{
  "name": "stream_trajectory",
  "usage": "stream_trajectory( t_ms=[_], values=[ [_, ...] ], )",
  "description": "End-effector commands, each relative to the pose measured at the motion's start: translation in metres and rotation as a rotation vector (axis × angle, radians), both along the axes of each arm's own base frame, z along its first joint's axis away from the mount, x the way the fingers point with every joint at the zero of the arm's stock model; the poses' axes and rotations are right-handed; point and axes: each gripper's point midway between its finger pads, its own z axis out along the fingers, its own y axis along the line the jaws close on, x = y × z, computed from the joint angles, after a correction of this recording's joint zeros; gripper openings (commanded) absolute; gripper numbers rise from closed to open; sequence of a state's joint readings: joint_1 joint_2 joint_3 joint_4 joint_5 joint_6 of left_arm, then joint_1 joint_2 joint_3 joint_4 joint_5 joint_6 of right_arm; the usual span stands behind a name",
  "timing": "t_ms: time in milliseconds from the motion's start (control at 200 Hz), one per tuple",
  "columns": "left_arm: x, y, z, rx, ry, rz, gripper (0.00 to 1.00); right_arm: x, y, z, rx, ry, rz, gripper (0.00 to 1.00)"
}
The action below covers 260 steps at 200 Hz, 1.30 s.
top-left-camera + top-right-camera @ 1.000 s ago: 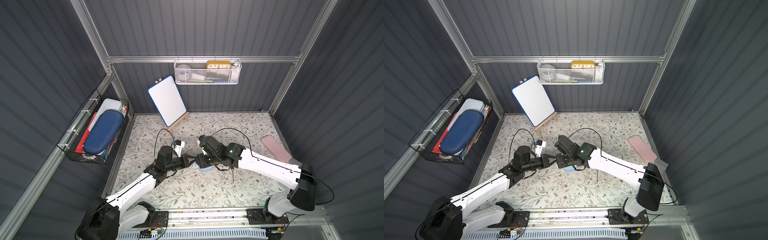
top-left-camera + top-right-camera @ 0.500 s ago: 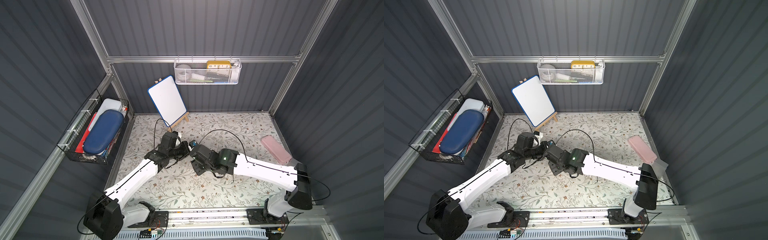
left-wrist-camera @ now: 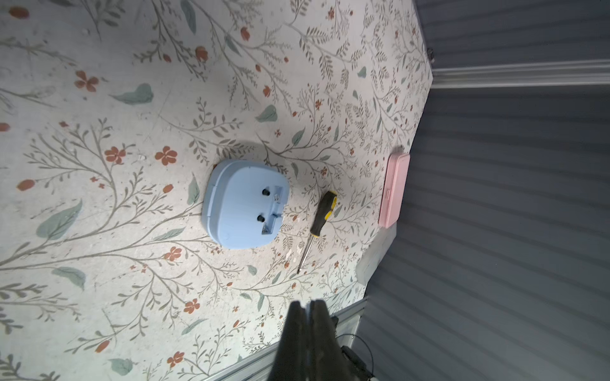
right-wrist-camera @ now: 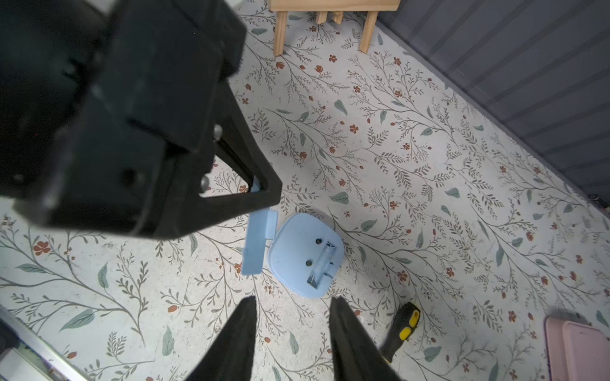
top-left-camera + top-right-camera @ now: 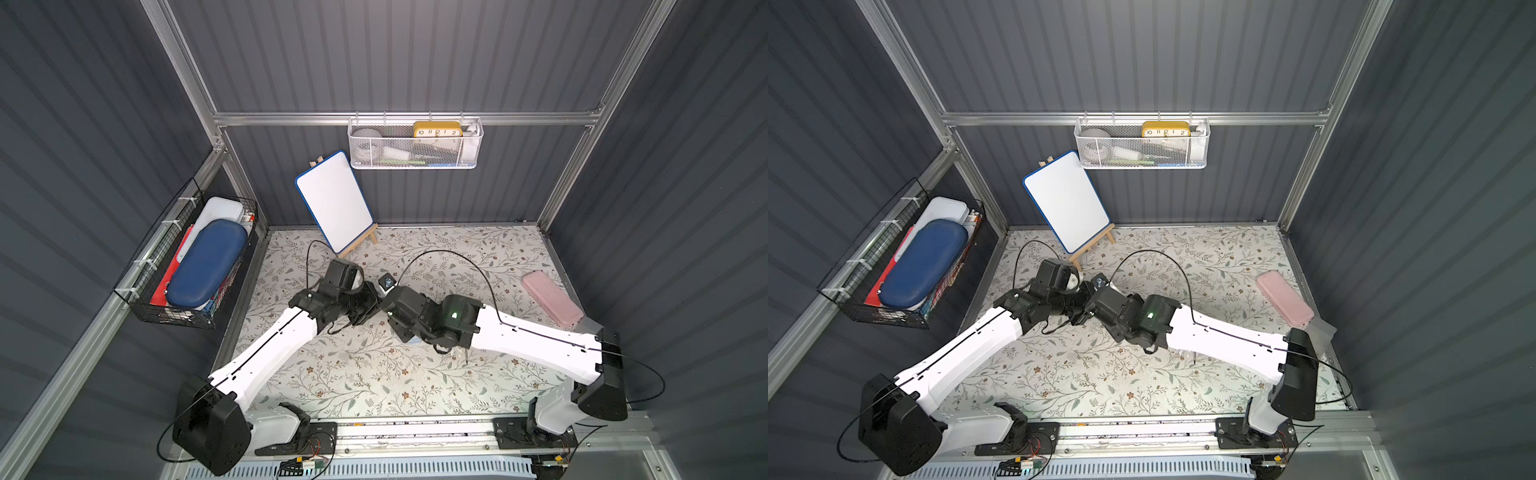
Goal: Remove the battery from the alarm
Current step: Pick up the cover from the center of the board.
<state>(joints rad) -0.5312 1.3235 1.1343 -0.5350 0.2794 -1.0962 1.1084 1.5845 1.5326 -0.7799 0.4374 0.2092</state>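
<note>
Left wrist view: the alarm (image 3: 244,204) lies face down on the floral mat (image 3: 99,99), plain blue back up, with 2 dark knobs and an open slot along its right edge. A screwdriver (image 3: 322,211) lies just right of it, not touching. A pink case (image 3: 394,189) sits well apart by the right wall. The left gripper (image 3: 307,310) has its fingers pressed together on a thin pale edge.

Right wrist view: that edge is the cover piece (image 4: 254,245), pinched at 1 end and hanging in the air up and to the left of the alarm. The right gripper (image 4: 293,300) hangs above the mat close by the alarm, fingers apart with nothing between them. The slot looks pale, with a spring at 1 end. No dark battery shows, so I cannot tell whether it sits there.

Both top views: the 2 grippers meet over mid-mat, and the right arm (image 5: 519,336) covers the alarm almost wholly.

The battery should be light, hard and smooth, and likely to roll or slip. It is best pinched across the barrel, lifting the end away from the spring first. The alarm is light plastic and may skid, so it needs steadying.
</note>
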Motion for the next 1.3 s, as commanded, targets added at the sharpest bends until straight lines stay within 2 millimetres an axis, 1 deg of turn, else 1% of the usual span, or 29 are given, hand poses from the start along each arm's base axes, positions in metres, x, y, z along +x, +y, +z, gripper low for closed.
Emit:
stream_trajectory(
  t_ms=[0,40,60,195,275,355,385,420,425,435,520,650,755,855,966,1076,1151,1296],
  values=[
    [0.006,0.015,-0.002,0.143,0.096,0.072,0.00,-0.008,0.001,0.008,0.093,0.134,0.068,0.42],
    [0.004,0.016,-0.008,0.156,0.130,0.071,0.00,-0.010,0.004,0.008,0.139,0.175,0.095,0.42],
    [0.003,0.014,-0.008,0.150,0.132,0.066,0.00,-0.011,0.004,0.008,0.151,0.181,0.100,0.42],
    [-0.005,0.014,-0.016,0.110,0.164,0.088,0.00,-0.013,0.004,0.015,0.179,0.194,0.131,0.42],
    [-0.007,0.020,-0.016,0.126,0.189,0.128,0.00,-0.007,-0.004,0.023,0.200,0.186,0.114,0.42],
    [-0.009,0.024,-0.018,0.154,0.233,0.152,0.00,0.001,-0.008,0.019,0.226,0.220,0.107,0.42],
    [-0.009,0.025,-0.019,0.171,0.248,0.157,0.00,0.001,-0.006,0.015,0.231,0.245,0.120,0.42],
    [-0.012,0.029,-0.029,0.208,0.287,0.160,0.00,0.000,-0.002,0.010,0.236,0.267,0.139,0.42],
    [-0.010,0.028,-0.024,0.203,0.277,0.161,0.00,0.000,-0.001,0.009,0.237,0.271,0.143,0.41],
    [-0.008,0.028,-0.021,0.205,0.272,0.163,0.00,-0.001,0.001,0.008,0.240,0.277,0.150,0.41],
    [0.001,0.025,-0.026,0.228,0.282,0.170,0.00,-0.004,0.014,0.000,0.285,0.326,0.192,0.41],
    [-0.006,0.021,-0.044,0.259,0.385,0.137,0.00,-0.011,0.027,-0.006,0.336,0.357,0.264,0.41],
    [-0.007,0.019,-0.052,0.271,0.409,0.118,0.00,-0.010,0.025,-0.011,0.299,0.337,0.278,0.40],
    [-0.006,0.016,-0.048,0.261,0.398,0.105,0.00,-0.010,0.023,-0.017,0.236,0.295,0.293,0.40],
    [-0.005,0.015,-0.043,0.256,0.392,0.091,0.00,-0.012,0.027,-0.032,0.122,0.230,0.315,0.40],
    [-0.007,0.013,-0.046,0.261,0.400,0.064,0.00,-0.009,0.028,-0.044,0.048,0.184,0.314,0.39],
    [-0.010,0.013,-0.049,0.259,0.412,0.054,0.00,-0.007,0.031,-0.047,0.024,0.148,0.308,0.38],
    [-0.010,0.014,-0.048,0.263,0.406,0.062,0.00,-0.001,0.030,-0.051,-0.020,0.072,0.289,0.37]
  ],
)
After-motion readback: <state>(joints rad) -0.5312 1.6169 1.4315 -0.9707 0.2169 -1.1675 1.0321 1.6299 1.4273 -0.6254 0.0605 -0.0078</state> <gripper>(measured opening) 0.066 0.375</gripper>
